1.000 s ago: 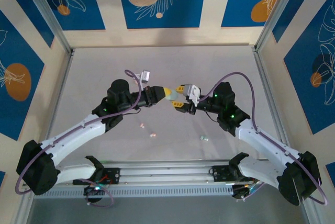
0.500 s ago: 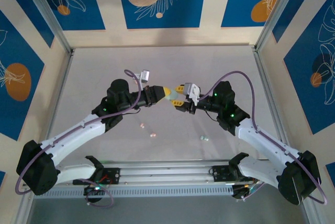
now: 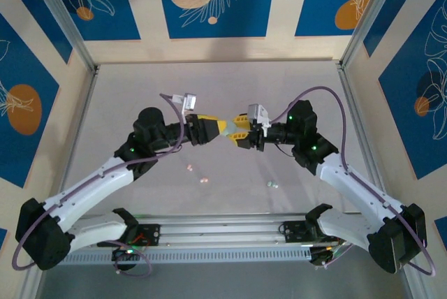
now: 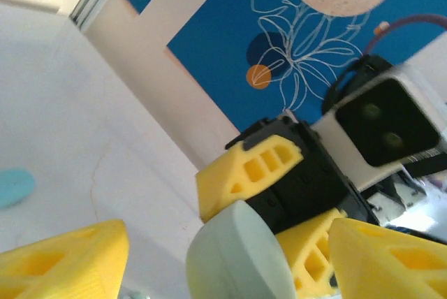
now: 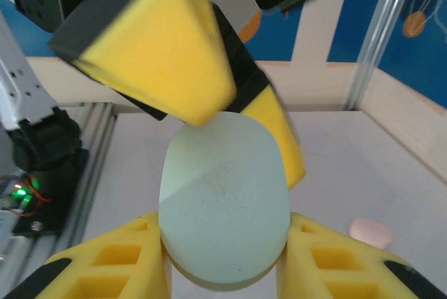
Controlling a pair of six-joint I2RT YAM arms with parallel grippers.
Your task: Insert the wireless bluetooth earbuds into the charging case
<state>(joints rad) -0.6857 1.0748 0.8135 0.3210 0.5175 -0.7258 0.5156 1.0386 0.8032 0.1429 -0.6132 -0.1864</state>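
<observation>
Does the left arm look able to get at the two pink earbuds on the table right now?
Probably yes. The left hand stands open, the case sits in the right hand, and the pink earbuds lie uncovered on bare table just nearer its base.

White, black-jointed arms [image 3: 91,187] carry purple cables [image 3: 328,96] and yellow-fingered tools [image 3: 225,130].

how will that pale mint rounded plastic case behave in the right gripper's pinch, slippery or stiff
Probably slippery: the pale mint rounded plastic case looks smooth and domed, and the right gripper pinches only its curved edges, so it could twist or pop out. Likely stiff, since its oval outline shows no dent between the yellow fingers.
</observation>
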